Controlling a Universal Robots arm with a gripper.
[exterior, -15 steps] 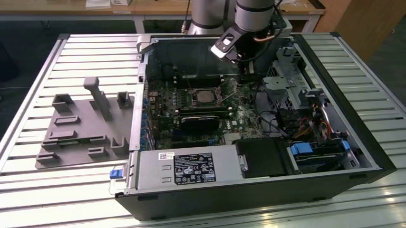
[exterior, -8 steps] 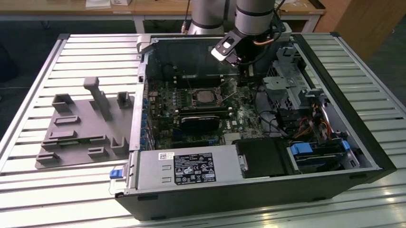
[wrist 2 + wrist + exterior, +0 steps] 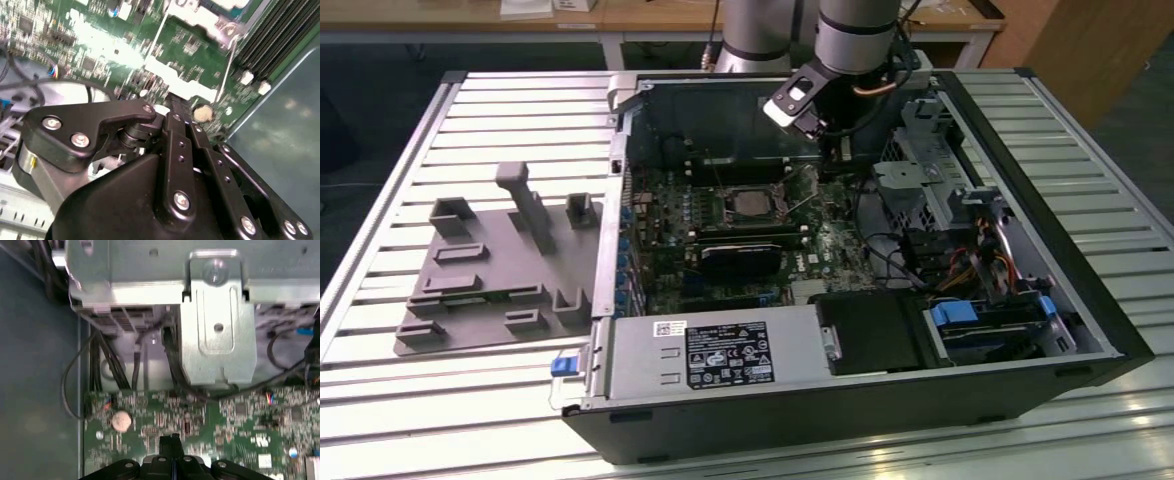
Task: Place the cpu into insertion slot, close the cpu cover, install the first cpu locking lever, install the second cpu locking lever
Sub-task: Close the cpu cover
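The cpu (image 3: 750,205) sits in the insertion slot (image 3: 724,206) on the motherboard, with the tool (image 3: 827,150) close by and its fingers together.

In the exterior view the cpu shows as a dark grey square framed by the silver cpu cover (image 3: 750,190), inside an open computer case (image 3: 720,420) that lies on its side on a slatted worktop (image 3: 480,110). The tool reaches down into the case just toward the exterior view's right of the socket. In both wrist views its tip (image 3: 171,105) (image 3: 170,441) is low over the green board, near a round coin-cell battery (image 3: 121,421). Whether it touches anything cannot be told. A thin wire lever (image 3: 227,65) runs from the socket toward the tip. A grey parts fixture (image 3: 494,290) lies on the worktop beside the case.
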